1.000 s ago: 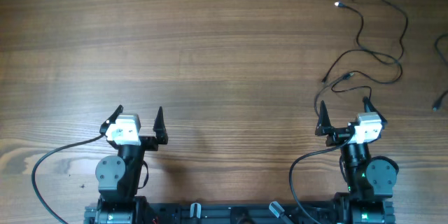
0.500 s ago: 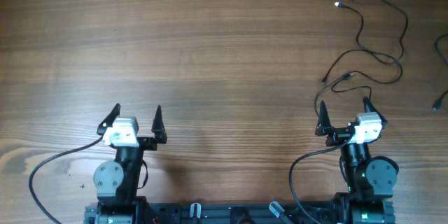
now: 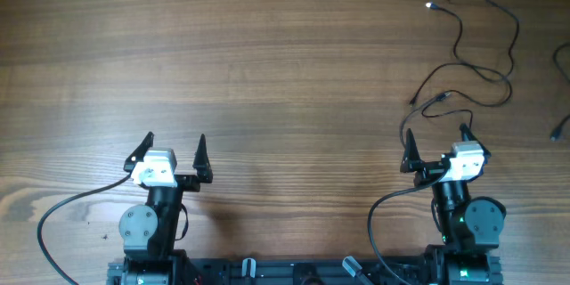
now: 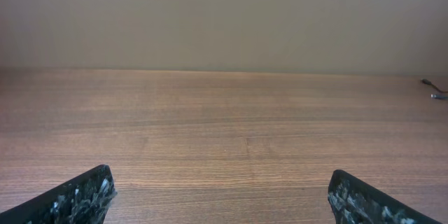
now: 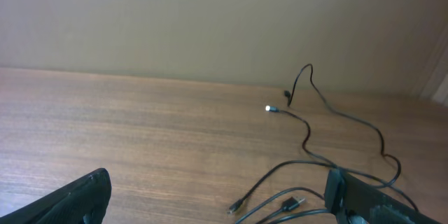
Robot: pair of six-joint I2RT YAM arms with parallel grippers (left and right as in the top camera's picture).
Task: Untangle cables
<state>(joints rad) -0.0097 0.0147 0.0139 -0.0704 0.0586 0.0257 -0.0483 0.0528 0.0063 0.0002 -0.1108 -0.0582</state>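
Observation:
The cables point(image 3: 481, 40) are thin black cords lying as loose strands at the far right of the table, with a silvery plug tip point(image 3: 428, 5) and two plug ends point(image 3: 415, 101) near my right arm. In the right wrist view the cables point(image 5: 308, 136) run just ahead of my open right gripper point(image 5: 220, 199), with plug ends point(image 5: 236, 208) between the fingers' line. My right gripper point(image 3: 436, 140) is open and empty, just short of the strands. My left gripper point(image 3: 174, 145) is open and empty at the near left, far from the cables; the left wrist view point(image 4: 222, 194) shows mostly bare table.
Thicker black arm wires point(image 3: 62, 209) loop by each base at the near edge. Another dark cord end point(image 3: 558, 127) lies at the right edge. A cable tip point(image 4: 435, 92) shows far right in the left wrist view.
The left gripper rose slightly a second ago and has held still since. The right arm and the cables have barely moved.

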